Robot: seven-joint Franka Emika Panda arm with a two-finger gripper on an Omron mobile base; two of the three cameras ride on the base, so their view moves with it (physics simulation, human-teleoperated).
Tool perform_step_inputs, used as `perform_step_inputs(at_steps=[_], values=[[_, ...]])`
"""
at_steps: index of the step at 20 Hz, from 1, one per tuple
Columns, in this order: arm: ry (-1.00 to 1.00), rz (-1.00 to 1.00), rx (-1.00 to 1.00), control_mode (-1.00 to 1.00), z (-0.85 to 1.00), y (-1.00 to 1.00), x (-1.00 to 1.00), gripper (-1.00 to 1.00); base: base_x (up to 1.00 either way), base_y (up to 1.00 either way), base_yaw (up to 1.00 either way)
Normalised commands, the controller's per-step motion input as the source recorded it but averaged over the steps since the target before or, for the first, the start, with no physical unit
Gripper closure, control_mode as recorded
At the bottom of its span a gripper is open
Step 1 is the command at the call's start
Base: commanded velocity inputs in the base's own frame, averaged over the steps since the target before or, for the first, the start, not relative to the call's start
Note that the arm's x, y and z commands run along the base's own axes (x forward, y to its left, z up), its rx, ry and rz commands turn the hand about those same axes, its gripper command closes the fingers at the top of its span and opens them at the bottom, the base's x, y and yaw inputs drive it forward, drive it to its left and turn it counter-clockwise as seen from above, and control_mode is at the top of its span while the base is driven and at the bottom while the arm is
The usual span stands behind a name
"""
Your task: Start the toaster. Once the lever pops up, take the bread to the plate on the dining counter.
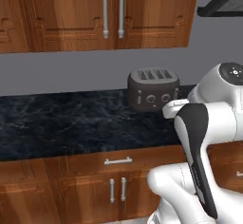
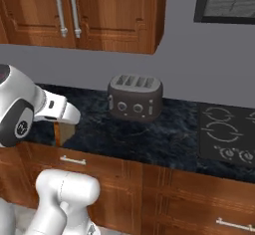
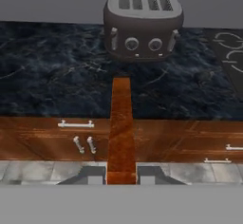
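At the left of the hand view lies the black marbled counter [image 3: 47, 76], with wooden cabinet fronts under it and a silver drawer handle [image 3: 76, 123].

In the middle, the gripper [image 3: 121, 175] has its 2 fingers pressed against a thin brown slice, the bread [image 3: 121, 128]. It is seen edge-on as a narrow upright strip between the dark fingertips [image 3: 91, 174]. In the right base view the same slice [image 2: 60, 133] hangs under the white hand, over the front edge of the counter.

A little further right and well behind the bread stands the toaster [image 3: 143, 26], against the grey wall. Its 4 slots look empty from here, as far as I can see. The lever [image 3: 114, 38] is a small pale tab on its side. It seems to sit high, but I cannot tell this for sure.

At the far right is a black cooktop [image 3: 230, 52] set into the counter.

My judgement of the progress is that the toaster part is finished, because the slice is out of the slots and pinched in the tool. What is left is the second half: to carry the bread away from this counter to the plate on the dining counter, set it down flat, and let it go.
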Motion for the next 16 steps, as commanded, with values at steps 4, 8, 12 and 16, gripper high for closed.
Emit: perform_step_inputs(at_steps=[4,8,12,16], values=[[0.0,0.0,0.0,1.0,0.0,0.0,0.0,1.0,-0.74,0.0,0.62],[0.0,0.0,0.0,1.0,0.0,0.0,0.0,1.0,-0.17,0.11,0.96],[0.0,0.0,0.0,1.0,0.0,0.0,0.0,1.0,-0.06,0.02,1.0],[0.0,0.0,0.0,1.0,0.0,0.0,0.0,1.0,-0.17,0.0,1.0]])
